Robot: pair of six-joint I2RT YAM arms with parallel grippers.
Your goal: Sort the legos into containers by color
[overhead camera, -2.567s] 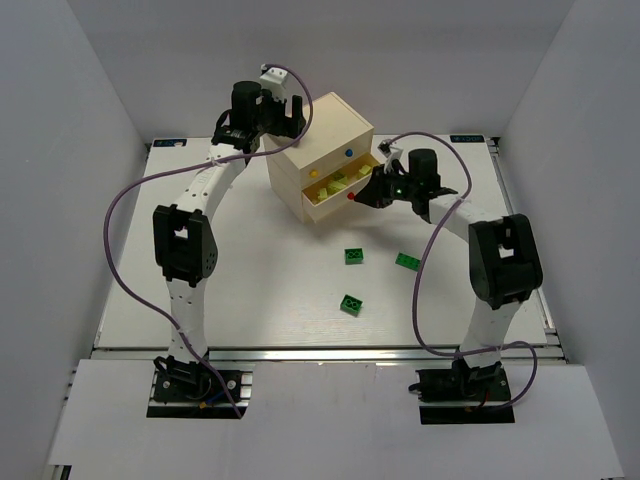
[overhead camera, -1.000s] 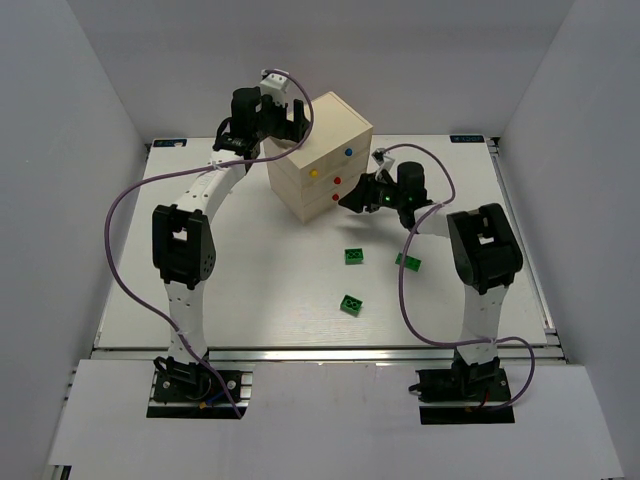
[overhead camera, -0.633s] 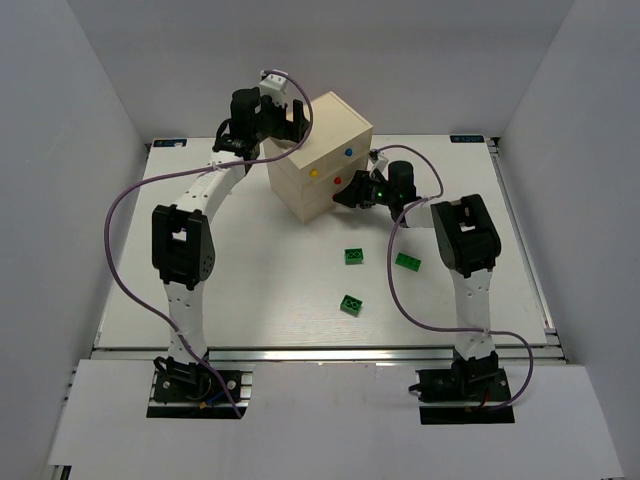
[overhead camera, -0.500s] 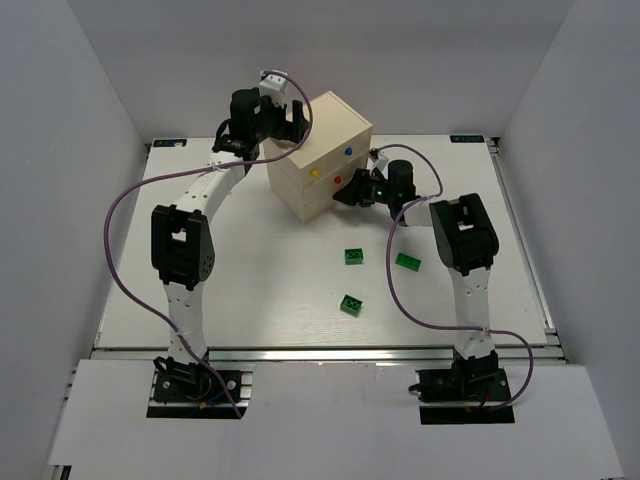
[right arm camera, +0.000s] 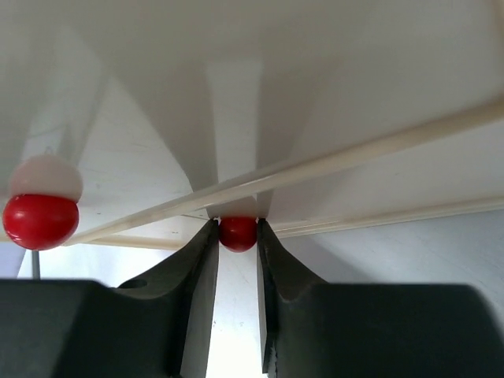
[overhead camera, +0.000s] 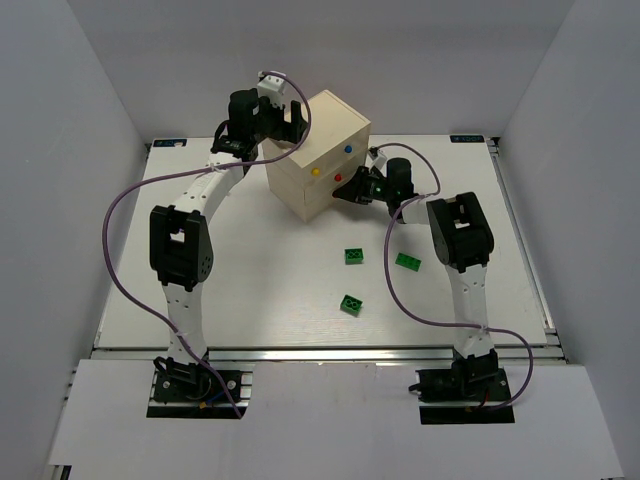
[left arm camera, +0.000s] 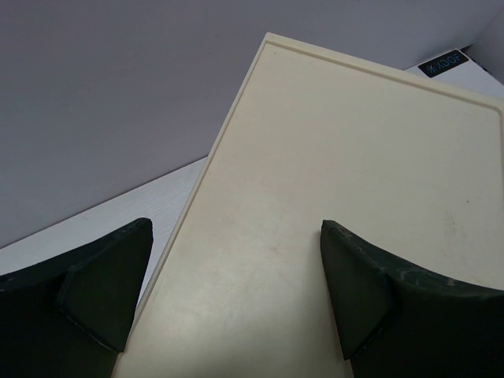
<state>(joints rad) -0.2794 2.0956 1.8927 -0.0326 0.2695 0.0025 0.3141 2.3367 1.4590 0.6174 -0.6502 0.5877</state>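
Observation:
The cream wooden chest stands at the back middle with all its drawers, the containers, pushed in. Its front shows a yellow knob, a red knob and a blue knob. My right gripper is shut on the red knob, one finger on each side of it. Spread open over the chest's top is my left gripper, at the back left corner. Three green legos lie on the table.
A second red ball shows at the left edge of the right wrist view. The right arm's purple cable loops over the table next to the green legos. White walls close in the table on three sides.
The drawer that stood open with yellow-green legos inside is now pushed in. My right gripper moved in to the chest front and closed on the red knob. The left gripper stayed put.

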